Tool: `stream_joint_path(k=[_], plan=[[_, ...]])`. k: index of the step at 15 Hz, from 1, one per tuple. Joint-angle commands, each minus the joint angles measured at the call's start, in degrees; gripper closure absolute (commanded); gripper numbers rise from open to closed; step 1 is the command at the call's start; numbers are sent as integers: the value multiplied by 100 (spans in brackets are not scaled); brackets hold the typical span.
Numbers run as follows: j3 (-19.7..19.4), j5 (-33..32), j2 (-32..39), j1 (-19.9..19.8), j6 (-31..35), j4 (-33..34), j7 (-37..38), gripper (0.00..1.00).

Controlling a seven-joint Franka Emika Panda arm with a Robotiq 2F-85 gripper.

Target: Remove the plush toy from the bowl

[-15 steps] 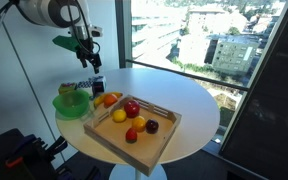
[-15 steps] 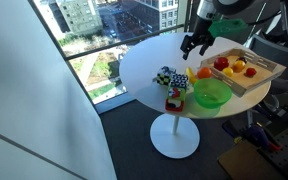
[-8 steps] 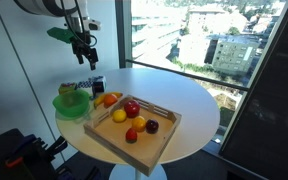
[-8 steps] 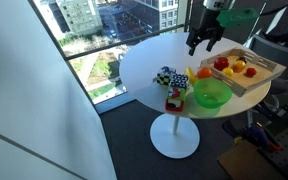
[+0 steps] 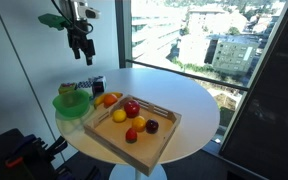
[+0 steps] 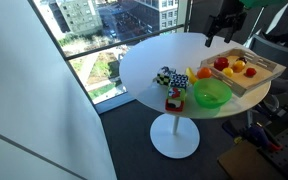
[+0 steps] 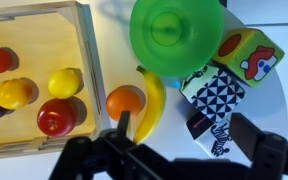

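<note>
The green bowl (image 7: pixel 176 30) stands on the round white table and looks empty; it shows in both exterior views (image 5: pixel 72 104) (image 6: pixel 211 94). The plush toy (image 7: pixel 227 72), a soft block with blue edges and patterned faces, lies on the table beside the bowl, outside it. It also shows in both exterior views (image 5: pixel 85 87) (image 6: pixel 166 76). My gripper (image 7: pixel 189 135) is open and empty, high above the table, as both exterior views (image 5: pixel 82 47) (image 6: pixel 224 27) show.
A black patterned face is part of the toy. A banana (image 7: pixel 152 100) and an orange (image 7: pixel 124 101) lie between the bowl and the wooden tray (image 7: pixel 86 60), which holds several fruits. The white table's edge (image 5: pixel 199 125) faces a window.
The gripper has risen up and away from the table, still open and empty. The toy, bowl and fruit have not moved.
</note>
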Motion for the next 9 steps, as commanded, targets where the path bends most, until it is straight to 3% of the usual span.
stream_joint_path(k=[1, 9], plan=[[-46, -136, -556, -126, -414, -266, 33, 0], [-123, -508, -1292, -267, -1410, -411, -335, 0]])
